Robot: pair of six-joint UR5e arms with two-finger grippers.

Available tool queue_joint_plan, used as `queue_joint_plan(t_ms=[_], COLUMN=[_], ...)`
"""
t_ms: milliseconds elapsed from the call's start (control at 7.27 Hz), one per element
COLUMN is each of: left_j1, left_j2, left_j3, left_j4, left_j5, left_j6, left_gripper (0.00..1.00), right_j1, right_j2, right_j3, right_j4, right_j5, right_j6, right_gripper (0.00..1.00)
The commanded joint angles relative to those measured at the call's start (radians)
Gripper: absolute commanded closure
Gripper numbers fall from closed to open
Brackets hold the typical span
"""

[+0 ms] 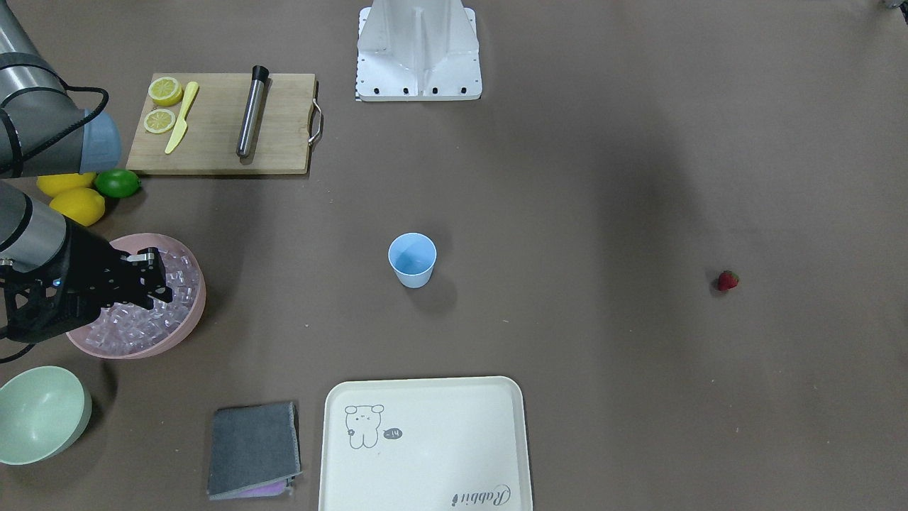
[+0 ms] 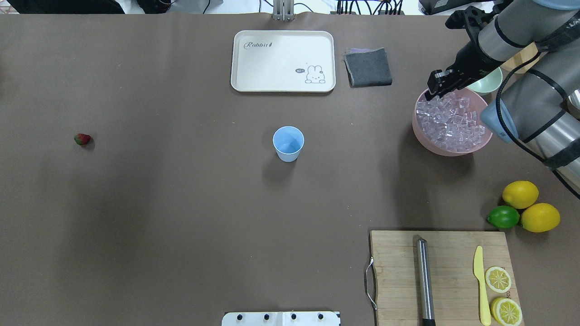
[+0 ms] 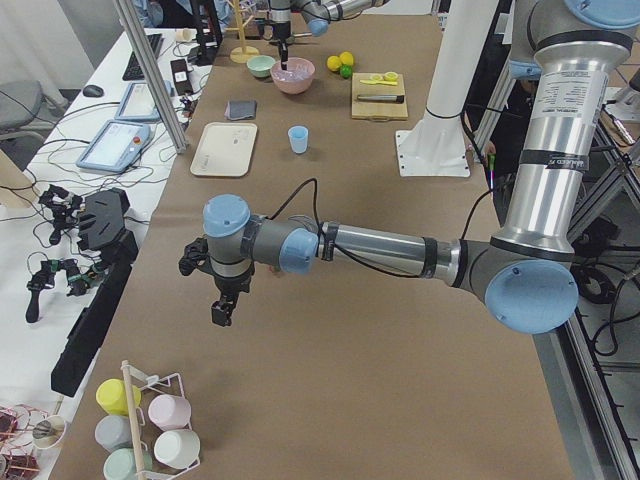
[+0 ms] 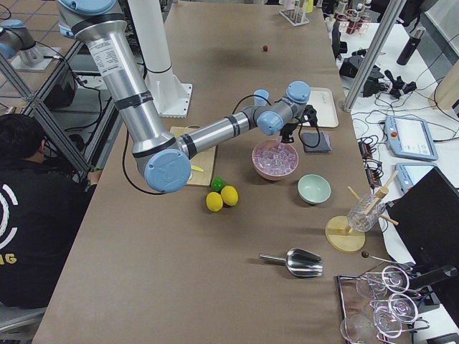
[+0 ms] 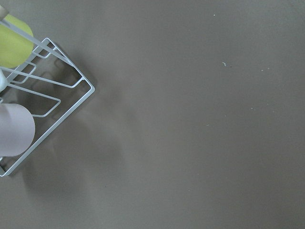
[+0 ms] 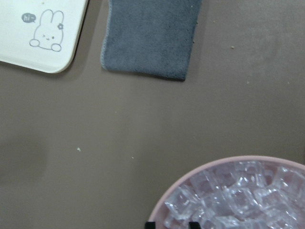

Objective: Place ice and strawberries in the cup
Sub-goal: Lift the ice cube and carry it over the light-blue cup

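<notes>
Just over the ice (image 1: 145,325), right gripper (image 1: 160,276).

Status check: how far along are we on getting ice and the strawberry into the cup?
Nothing is done yet: the cup looks empty. In hand: the right gripper is down at the ice in the pink bowl, tips slightly apart, a cube most likely held. Left to do: carrying ice to the cup, then the strawberry, which lies alone on the table. The left gripper hangs over bare table.
</notes>
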Motion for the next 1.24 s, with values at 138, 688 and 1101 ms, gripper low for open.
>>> queue_joint_plan(t_ms=[138,688,1101], left_j1=[0.000,-0.002,-0.002], left_j2=[-0.004,-0.007,-0.030], left_j3=[0.001,-0.004,-0.002], left_j4=[0.000,-0.009,-0.004], left_j5=[0.000,-0.002,0.000], left_j6=[-0.003,-0.003,-0.006], left_gripper=[0.02,0.02,0.02], right_j1=[-0.096,-0.283,-0.377], right_j2=[0.137,0.238,0.289], right_j3=[0.000,0.016,0.016], right_j4=[0.000,0.003,0.004], right_j5=[-0.027,-0.237,-0.331], right_j6=[0.209,0.433,0.501], right_gripper=[1.00,1.00,1.00])
